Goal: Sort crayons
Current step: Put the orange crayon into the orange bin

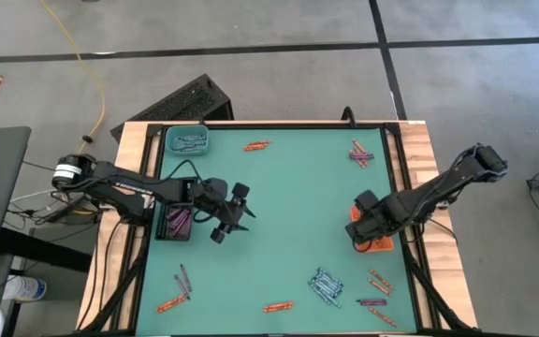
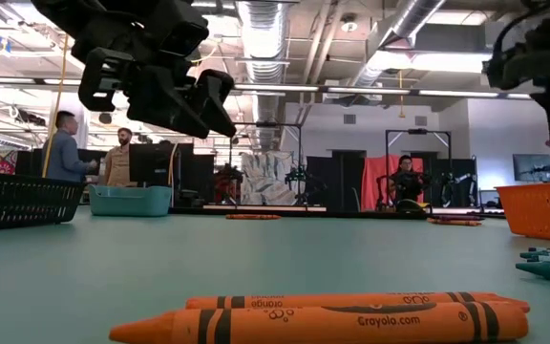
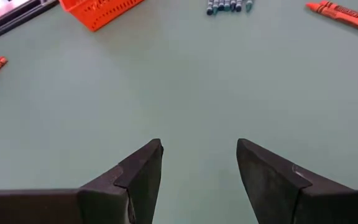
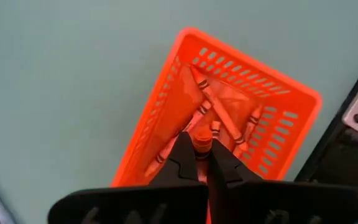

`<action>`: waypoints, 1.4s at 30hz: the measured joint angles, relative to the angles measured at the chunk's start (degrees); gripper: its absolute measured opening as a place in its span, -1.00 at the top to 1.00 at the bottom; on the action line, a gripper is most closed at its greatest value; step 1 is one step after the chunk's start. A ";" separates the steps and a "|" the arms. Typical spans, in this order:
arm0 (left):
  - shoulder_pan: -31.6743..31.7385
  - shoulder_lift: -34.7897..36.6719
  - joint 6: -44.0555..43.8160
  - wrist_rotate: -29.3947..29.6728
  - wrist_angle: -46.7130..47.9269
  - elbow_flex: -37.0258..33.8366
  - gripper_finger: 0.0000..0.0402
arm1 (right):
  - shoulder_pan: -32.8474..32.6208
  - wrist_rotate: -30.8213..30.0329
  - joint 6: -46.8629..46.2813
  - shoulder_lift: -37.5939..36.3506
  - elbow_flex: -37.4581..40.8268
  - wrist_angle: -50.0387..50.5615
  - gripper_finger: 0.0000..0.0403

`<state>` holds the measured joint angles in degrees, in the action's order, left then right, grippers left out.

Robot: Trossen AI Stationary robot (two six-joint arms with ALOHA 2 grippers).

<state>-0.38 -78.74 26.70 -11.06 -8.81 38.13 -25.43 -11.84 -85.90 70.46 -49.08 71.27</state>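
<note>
A green table mat (image 1: 279, 215) lay under two dark robot arms, seen from above. The right gripper (image 4: 202, 163) hung over the orange tray (image 4: 166, 99) at the mat's right edge, its fingers closed on an orange crayon (image 4: 202, 144) pointing down into the tray, where several more orange crayons lay. The left gripper (image 3: 199, 171) hovered above bare mat just right of the black tray (image 1: 175, 223), its fingers spread apart and holding nothing. The black tray, at the mat's left edge, held purple crayons. A teal tray (image 1: 188, 140) sat at the mat's far left corner with pale crayons inside. Loose crayons lay scattered on the mat: an orange pair near the far edge (image 1: 256, 145), a blue-grey cluster (image 1: 325, 285) and orange ones (image 1: 278, 306) near the front edge, all apart from the trays.
</note>
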 joint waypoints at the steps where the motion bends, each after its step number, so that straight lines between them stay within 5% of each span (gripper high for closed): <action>1: -0.11 0.00 -0.01 -0.02 -0.12 0.00 0.02 | 0.02 0.01 -0.23 0.00 0.59 -0.56 0.99; 19: -3.11 0.00 -3.43 0.49 0.34 0.00 0.02 | -0.10 4.68 -1.14 0.02 5.59 -4.05 0.61; 33: -2.89 -0.02 -1.06 18.24 0.17 0.00 0.02 | -0.08 3.89 5.63 0.02 3.07 -4.63 0.59; 37: 0.58 -0.02 0.65 25.57 -1.99 0.00 0.02 | -0.07 1.46 7.86 0.02 0.07 -4.34 0.59; 42: 10.93 -0.04 -2.22 19.97 -1.89 1.21 0.02 | -0.04 -1.57 12.09 0.02 -3.63 -4.28 0.58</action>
<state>10.55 -78.78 24.48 8.91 -10.71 39.34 -25.47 -13.41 -73.81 70.48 -52.71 66.99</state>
